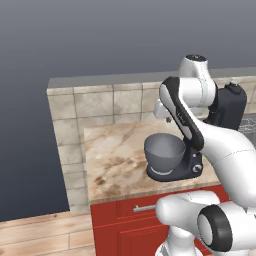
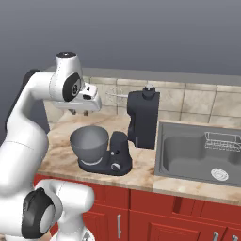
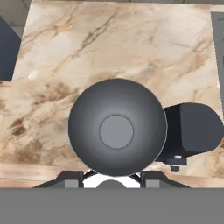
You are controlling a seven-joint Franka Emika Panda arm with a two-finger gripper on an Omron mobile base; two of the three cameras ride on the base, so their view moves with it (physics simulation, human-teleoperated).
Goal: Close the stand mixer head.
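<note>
Since the stand mixer head stands tilted up, near vertical on its hinge, closing isn't begun: approx. 0% done. Nearest, the gripper hovers above the bowl, w/ no contact; fingers appear spread and holding nothing. The stand mixer sits on the marble counter, beside the sink. Remaining: reach head, push it down over bowl.

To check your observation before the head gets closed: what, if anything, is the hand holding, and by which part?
Nothing is held: the hand hovers above the grey bowl, apart from the raised stand mixer head.
</note>
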